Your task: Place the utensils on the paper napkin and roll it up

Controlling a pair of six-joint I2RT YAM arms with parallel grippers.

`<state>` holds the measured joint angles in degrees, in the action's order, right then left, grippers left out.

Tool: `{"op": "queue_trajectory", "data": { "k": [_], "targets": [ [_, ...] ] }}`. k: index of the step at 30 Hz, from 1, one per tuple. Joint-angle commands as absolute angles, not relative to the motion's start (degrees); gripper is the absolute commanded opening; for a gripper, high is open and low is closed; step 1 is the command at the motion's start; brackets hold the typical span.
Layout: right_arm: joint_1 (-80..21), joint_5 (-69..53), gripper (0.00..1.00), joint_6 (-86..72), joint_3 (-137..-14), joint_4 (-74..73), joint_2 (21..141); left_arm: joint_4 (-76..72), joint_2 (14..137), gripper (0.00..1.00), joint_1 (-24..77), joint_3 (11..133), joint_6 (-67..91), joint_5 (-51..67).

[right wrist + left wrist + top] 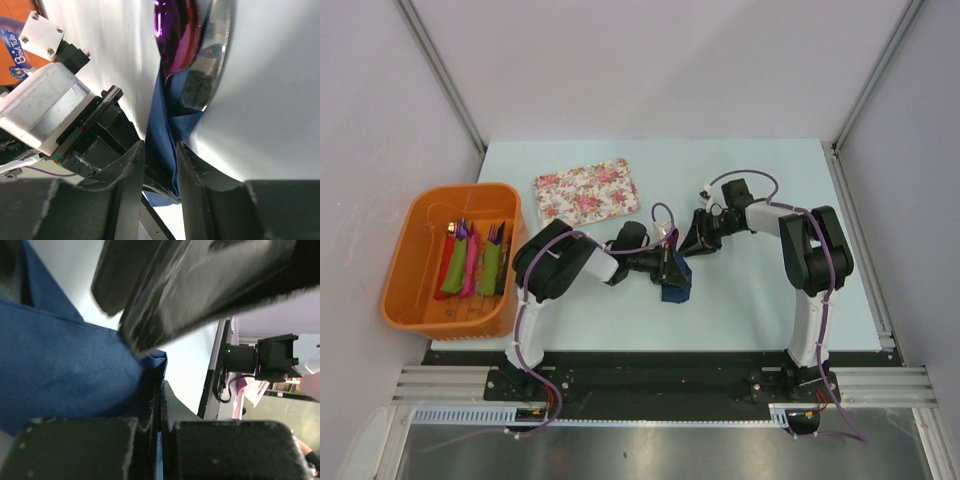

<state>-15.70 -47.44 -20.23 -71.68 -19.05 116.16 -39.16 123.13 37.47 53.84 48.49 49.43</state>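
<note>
The left gripper has its jaws pressed flat together, and a fold of the paper napkin is pinched in the seam between them. The rest of the navy sheet spreads away toward 10 o'clock in the left wrist view. The right gripper stands with its jaws parted. The napkin's edge runs up through the gap, and neither finger seems to press on it, so this hand looks let go rather than gripping. Just past those fingers, toward 12 o'clock in the right wrist view, a purple spoon and a grey-silver piece poke out of the blue wrap, lying side by side on the table. From above, the two grippers meet mid-table with the bundle at about 6 o'clock of the left one. The floral tray lies toward 10 o'clock and the orange basket of finished rolls is well off at 9 o'clock. The step in hand is probably the roll itself, with the utensils already inside. To do it well, the left pinch should stay firm as the anchor. The right fingers should re-take the loose edge close to the cutlery and turn it over snugly, with the spoon and blade kept parallel so neither slides out the open end. A grab too near the free corner would likely crease the thin sheet and leave the wrap slack.
</note>
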Motion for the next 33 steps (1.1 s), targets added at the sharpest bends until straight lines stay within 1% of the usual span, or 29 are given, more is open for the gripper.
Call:
{"op": "queue_trajectory", "data": {
  "k": [1,9,15,23,29,33],
  "targets": [
    [-16.43,-48.08,0.38,-19.51,-71.28,-19.16,115.31,-37.71,125.59,0.0,39.11,54.75,43.51,51.41],
    [-18.37,-46.41,0.38,-18.55,-71.28,-19.51,116.28,-37.35,126.21,0.0,39.29,55.11,42.89,52.38],
    [-17.14,-44.47,0.37,-17.14,-70.75,-20.39,114.27,-36.83,126.3,0.01,39.11,54.84,42.98,51.86],
    [-16.52,-46.5,0.36,-18.28,-69.61,-19.34,109.78,-35.07,126.12,0.12,39.11,55.28,42.63,50.71],
    [-17.05,-42.46,0.37,-16.09,-69.08,-22.23,110.48,-34.81,126.03,0.18,39.11,55.28,42.45,50.71],
    [-17.4,-40.26,0.4,-13.89,-69.08,-24.17,111.53,-34.63,126.3,0.2,39.11,55.28,42.45,50.63]
  ]
}}
